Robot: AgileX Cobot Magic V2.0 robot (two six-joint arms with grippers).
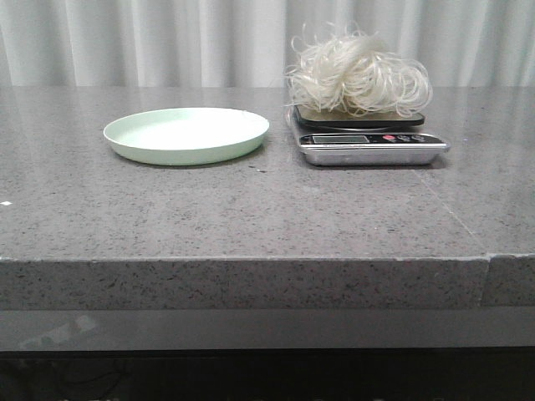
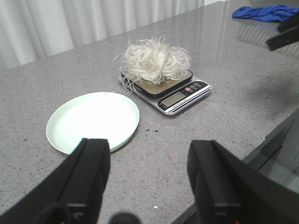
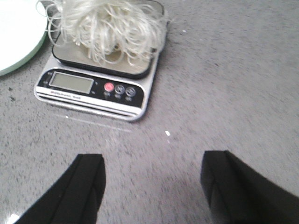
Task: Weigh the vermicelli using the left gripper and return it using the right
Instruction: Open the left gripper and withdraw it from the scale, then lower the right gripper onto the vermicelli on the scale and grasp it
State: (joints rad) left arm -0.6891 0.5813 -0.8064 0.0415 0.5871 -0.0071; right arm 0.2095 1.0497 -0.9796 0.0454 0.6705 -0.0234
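Note:
The vermicelli [image 1: 359, 75], a fluffy white wad of curly strands, rests on the dark pan of a silver kitchen scale [image 1: 372, 142]. To its left lies an empty pale green plate [image 1: 185, 134]. Neither gripper shows in the front view. In the left wrist view my left gripper [image 2: 148, 154] is open with nothing between its black fingers, hovering near the table's front edge, apart from the plate [image 2: 93, 121], the scale [image 2: 175, 93] and the vermicelli [image 2: 156, 60]. My right gripper [image 3: 152, 172] is open and empty, in front of the scale [image 3: 98, 88] and the vermicelli [image 3: 110, 25].
The grey speckled stone table [image 1: 251, 209] has a front edge with a seam at the right. A blue cloth [image 2: 266, 11] lies at the far right end. White curtains [image 1: 167, 42] hang behind. Part of the right arm [image 2: 282, 35] shows in the left wrist view.

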